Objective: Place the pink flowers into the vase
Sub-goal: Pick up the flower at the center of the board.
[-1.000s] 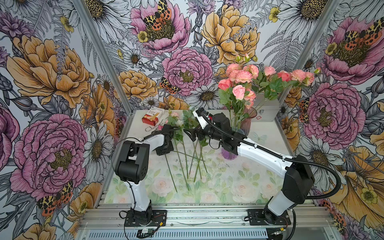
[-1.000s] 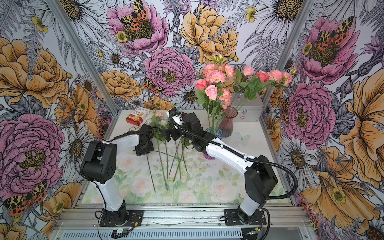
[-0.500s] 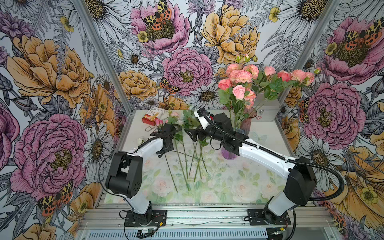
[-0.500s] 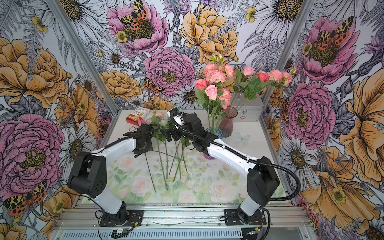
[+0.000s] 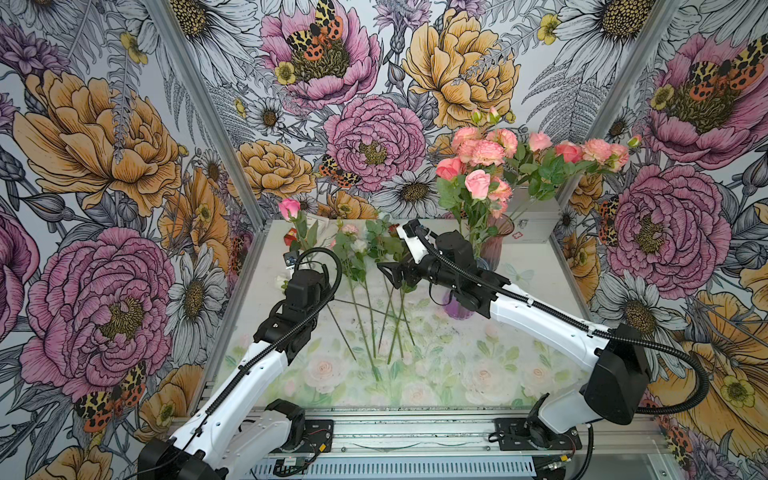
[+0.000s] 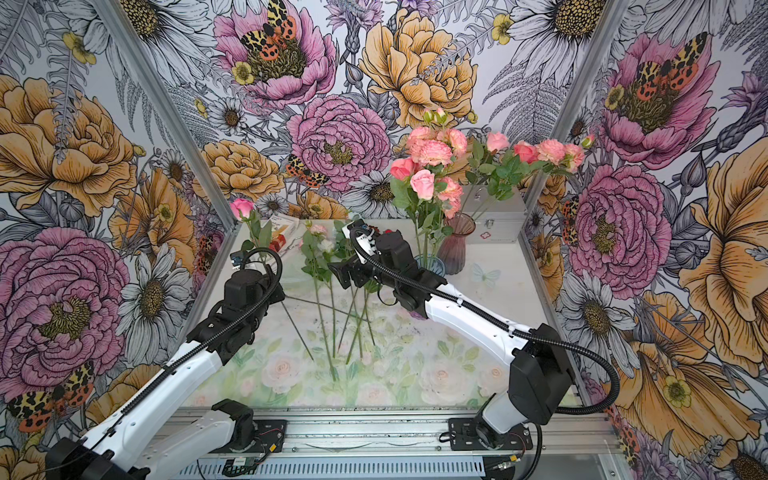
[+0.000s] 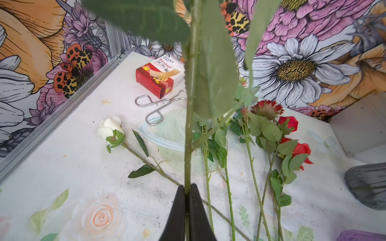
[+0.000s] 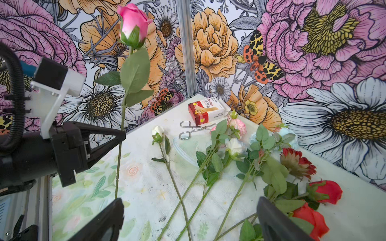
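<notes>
Pink flowers [image 5: 478, 166] stand in two tall bunches behind the right hand [image 8: 189, 201], by a dusty pink vase [image 6: 455, 245] at the far edge of the table [image 5: 498, 365]. The right arm hides where some of the stems end.

One more pink rose [image 5: 289, 208] stands straight up in the left hand [image 7: 187, 187]. That hand is pinched tight on its green stem. The bloom is high above the hand, close to the left wall [image 5: 124, 187] and the far left corner.

The right hand is spread wide and holds nothing. It hangs over the stems lying on the table, with a gap between it and the left hand.

Lying past the hands I count:
- two white roses [image 7: 110, 127]
- one small pink ruffled bloom [image 8: 238, 125]
- two bright red roses [image 7: 289, 123]
- one dark red bloom [image 7: 266, 108]
- one red bandage box [image 7: 159, 77]
- one pair of metal tongs [image 7: 154, 108]

One silver case [image 5: 534, 220] sits in the far right corner.

On the near side of both hands long green stems lie on the table, almost up to the metal rail [image 5: 415, 432] at the front. Walls close in the other three sides.
</notes>
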